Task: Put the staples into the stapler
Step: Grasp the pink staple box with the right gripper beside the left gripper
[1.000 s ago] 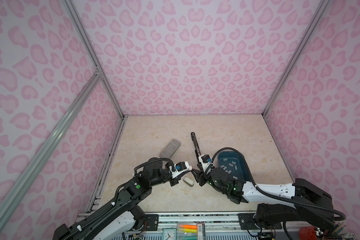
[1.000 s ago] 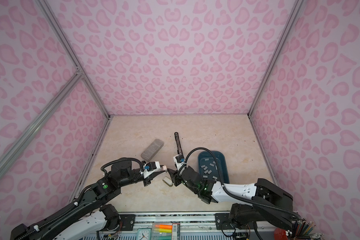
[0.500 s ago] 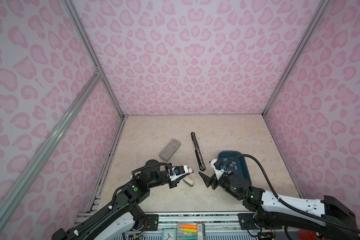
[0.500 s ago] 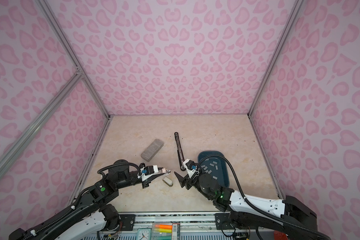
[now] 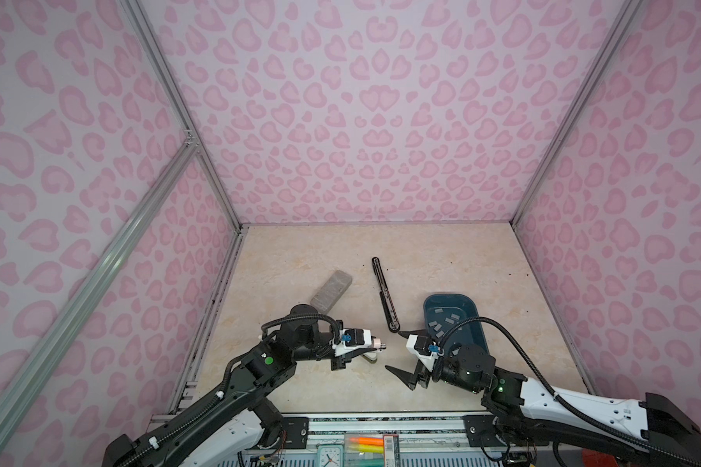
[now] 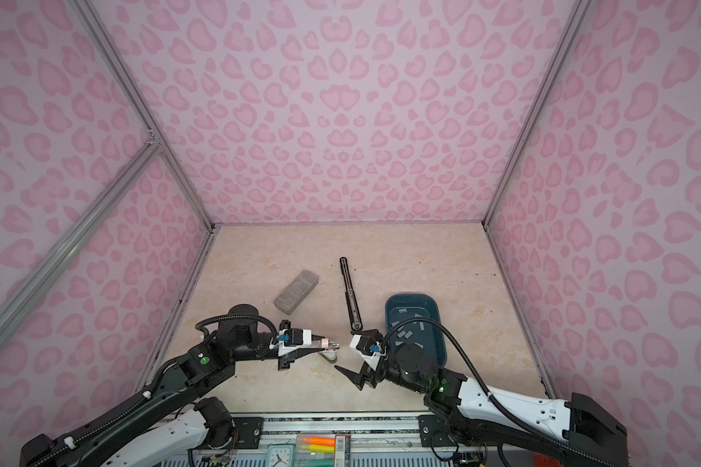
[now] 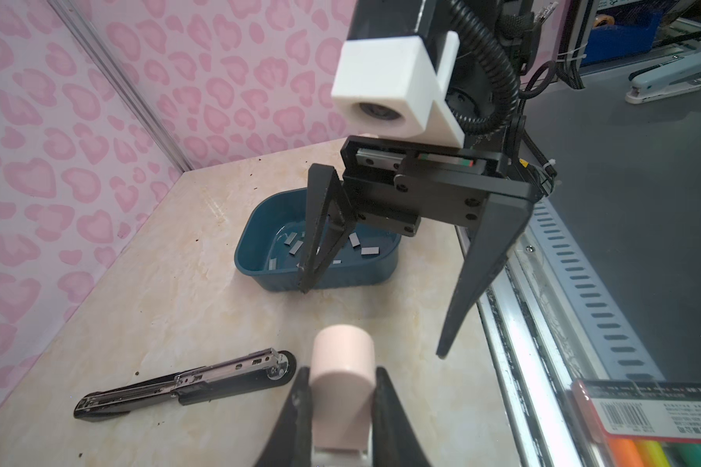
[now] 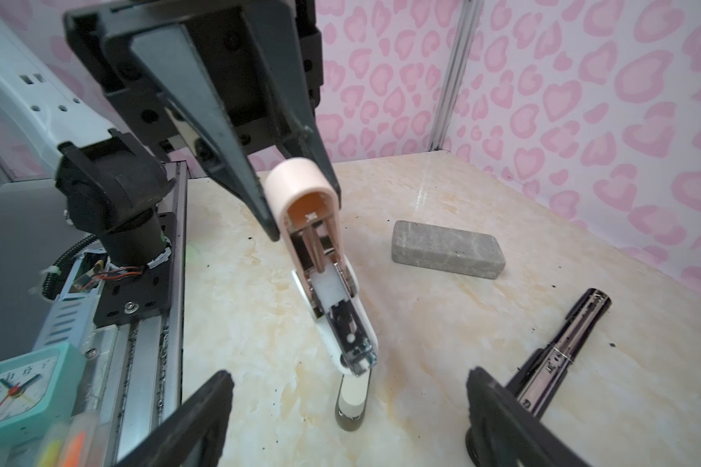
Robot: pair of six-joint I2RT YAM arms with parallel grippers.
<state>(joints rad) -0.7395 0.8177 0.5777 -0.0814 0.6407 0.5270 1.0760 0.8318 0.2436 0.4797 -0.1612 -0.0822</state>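
Note:
My left gripper (image 7: 343,376) is shut on the raised pink top (image 8: 300,182) of a pink-and-white stapler (image 5: 370,356). That stapler hangs open and tilted, its metal channel (image 8: 353,335) exposed and its lower end above the table. The black stapler (image 5: 385,295) (image 6: 351,295) lies unfolded flat, apart from both grippers. Several staples (image 5: 446,321) (image 7: 369,251) lie in a dark teal tray (image 5: 454,301) (image 6: 411,299). My right gripper (image 5: 395,351) (image 8: 349,388) stands open and empty, facing the pink stapler between the tray and the table's near edge.
A grey speckled block (image 5: 331,290) (image 8: 448,248) lies left of the black stapler. Pink patterned walls close off three sides. Along the near rail sit a small teal clock (image 8: 13,390) and highlighters (image 5: 365,440).
My right gripper has drawn back from the black stapler's near end toward the near edge and opened wide. The left gripper has kept its hold on the pink stapler and shifted slightly nearer.

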